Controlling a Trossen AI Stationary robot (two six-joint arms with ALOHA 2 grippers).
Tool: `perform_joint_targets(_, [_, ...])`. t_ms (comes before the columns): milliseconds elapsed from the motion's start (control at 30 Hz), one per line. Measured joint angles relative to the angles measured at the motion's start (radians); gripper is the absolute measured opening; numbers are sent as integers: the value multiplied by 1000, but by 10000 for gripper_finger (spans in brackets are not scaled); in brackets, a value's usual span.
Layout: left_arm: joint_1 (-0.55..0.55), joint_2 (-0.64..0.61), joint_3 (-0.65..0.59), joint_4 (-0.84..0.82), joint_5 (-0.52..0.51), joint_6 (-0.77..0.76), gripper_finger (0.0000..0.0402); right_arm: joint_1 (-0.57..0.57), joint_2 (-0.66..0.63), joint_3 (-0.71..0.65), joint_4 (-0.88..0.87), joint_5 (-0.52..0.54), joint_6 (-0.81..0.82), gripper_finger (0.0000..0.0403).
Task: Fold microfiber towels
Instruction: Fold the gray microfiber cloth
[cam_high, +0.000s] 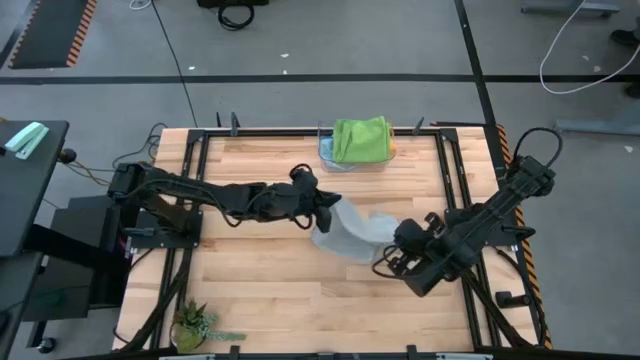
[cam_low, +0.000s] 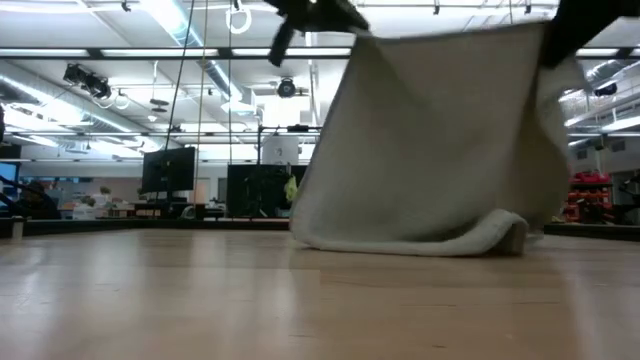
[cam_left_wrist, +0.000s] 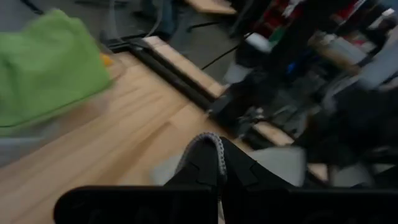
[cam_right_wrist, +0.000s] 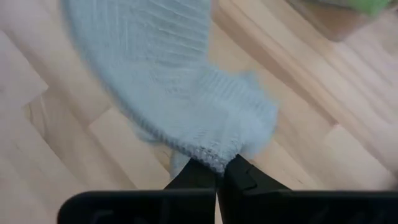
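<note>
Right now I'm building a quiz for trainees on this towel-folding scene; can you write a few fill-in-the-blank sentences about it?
1. Both grippers, left and right, have their jaws shut on the light ____ towel.
2. In the low view, that towel's bottom edge rests on the ____.
3. The folded towel on top in the clear bin at the table's far edge is bright ____.

Missing words: grey; table; green

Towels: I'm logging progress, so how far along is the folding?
Done: a bright green microfiber towel lies folded on a stack in the clear bin. In hand: the left gripper and right gripper each pinch a corner of the light grey microfiber towel, lifted, its bottom edge on the table. Left: folding it.
</note>
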Motion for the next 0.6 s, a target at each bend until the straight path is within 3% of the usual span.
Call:
perform_joint_targets(167, [-11,-80,0,-174,-61,8,4,31,-44,50,-152,1,24,0])
perform_joint_targets(300, [-40,-122,0,-217,-107,8,4,29,-99,54,-142,-2,19,0])
perform_joint_targets(467, [-127,-136,21,-267,-221,39,4,30,-112,134,-125,-41,-95,0])
perform_joint_targets(600, [-195,-120,114,-380,-358,66,4,30,-94,258,-147,-49,-228,0])
